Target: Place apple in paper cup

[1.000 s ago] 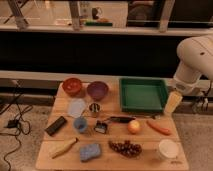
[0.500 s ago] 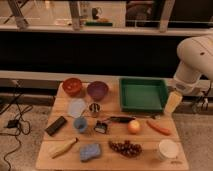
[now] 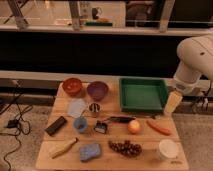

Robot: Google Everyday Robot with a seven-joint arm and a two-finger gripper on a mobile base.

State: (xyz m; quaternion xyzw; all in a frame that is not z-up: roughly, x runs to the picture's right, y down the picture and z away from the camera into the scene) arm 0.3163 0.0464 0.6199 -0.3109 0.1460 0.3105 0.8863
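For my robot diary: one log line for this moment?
pincer: open, beside green tray | apple: on table | paper cup: no apple

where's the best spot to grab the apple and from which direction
Probably straight down from above, jaws closing across the widest middle of the apple. It is round and sits free on the table, with the carrot close on its right. The gripper hangs open by the right side of the green tray, away from the apple.
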